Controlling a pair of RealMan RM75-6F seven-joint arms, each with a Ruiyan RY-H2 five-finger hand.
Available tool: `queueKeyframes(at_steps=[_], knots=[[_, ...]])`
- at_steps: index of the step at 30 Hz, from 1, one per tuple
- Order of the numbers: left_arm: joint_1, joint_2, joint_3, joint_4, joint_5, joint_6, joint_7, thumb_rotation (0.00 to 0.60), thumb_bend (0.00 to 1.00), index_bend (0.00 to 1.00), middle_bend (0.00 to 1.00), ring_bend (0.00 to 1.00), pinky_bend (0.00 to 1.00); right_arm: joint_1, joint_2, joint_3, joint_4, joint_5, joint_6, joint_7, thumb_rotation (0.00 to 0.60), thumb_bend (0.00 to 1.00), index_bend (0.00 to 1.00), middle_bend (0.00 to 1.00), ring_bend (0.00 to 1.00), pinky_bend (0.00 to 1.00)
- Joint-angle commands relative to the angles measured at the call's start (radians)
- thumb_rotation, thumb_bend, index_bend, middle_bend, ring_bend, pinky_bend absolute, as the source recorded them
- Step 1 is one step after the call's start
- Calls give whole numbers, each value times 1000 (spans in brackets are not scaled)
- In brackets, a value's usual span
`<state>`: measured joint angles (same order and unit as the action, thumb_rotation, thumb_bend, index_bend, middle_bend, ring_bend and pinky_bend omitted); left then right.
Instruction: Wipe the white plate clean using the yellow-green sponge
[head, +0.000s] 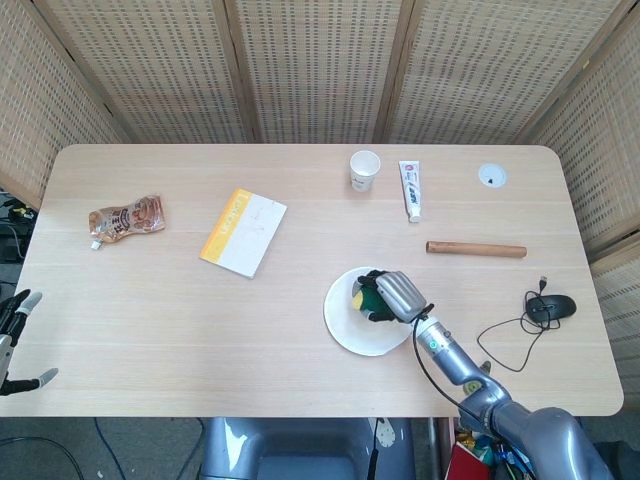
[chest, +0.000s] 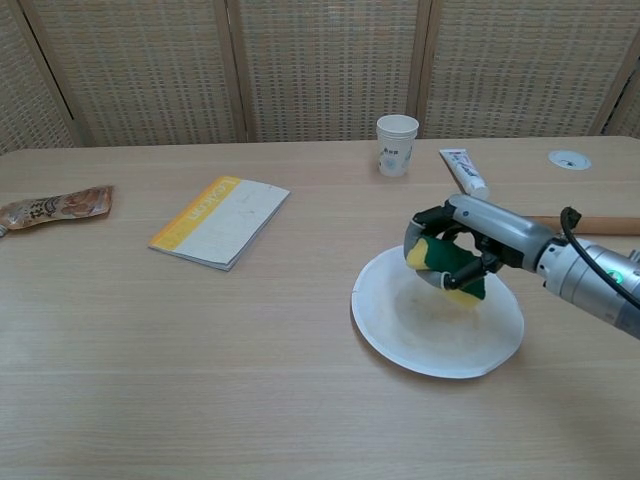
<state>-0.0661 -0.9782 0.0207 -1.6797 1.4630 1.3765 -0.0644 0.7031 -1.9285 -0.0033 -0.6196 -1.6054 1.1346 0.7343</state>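
The white plate (head: 352, 331) (chest: 420, 335) lies on the table right of centre, near the front edge. My right hand (head: 390, 295) (chest: 470, 240) grips the yellow-green sponge (head: 366, 298) (chest: 447, 265) over the plate's far right part. In the chest view the sponge hangs a little above the plate surface, and faint brownish smears show on the plate. My left hand (head: 15, 340) appears only at the head view's lower left edge, off the table, fingers apart and holding nothing.
A yellow-edged notebook (head: 243, 231) lies left of the plate, a snack pouch (head: 126, 217) at far left. Behind the plate stand a paper cup (head: 364, 169) and a toothpaste tube (head: 410, 189). A brown rod (head: 476, 249) and a mouse (head: 551, 307) with cable lie to the right.
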Motion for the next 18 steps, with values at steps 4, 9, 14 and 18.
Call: queueKeyframes(at_steps=[4,9,14,18], knots=[[0,-1,0,-2,-1,0,3,600,0,0,0,0,0,-11,-26,-39,61,-24,-21,-9,600,407,502,555,390,453],[-1,-3,-1,-4,-6,-2,10,600,0,0,0,0,0,-10,-61,-61,120,-35,-60,6,600,411,503,555,390,451],[-1,-4,-3,-3,-11,-2,11,600,0,0,0,0,0,-9,-78,-78,154,-45,-86,25,600,415,502,555,390,451],[-2,-5,-3,-2,-12,-4,11,600,0,0,0,0,0,-6,-84,-76,165,-41,-97,43,600,416,503,555,390,451]])
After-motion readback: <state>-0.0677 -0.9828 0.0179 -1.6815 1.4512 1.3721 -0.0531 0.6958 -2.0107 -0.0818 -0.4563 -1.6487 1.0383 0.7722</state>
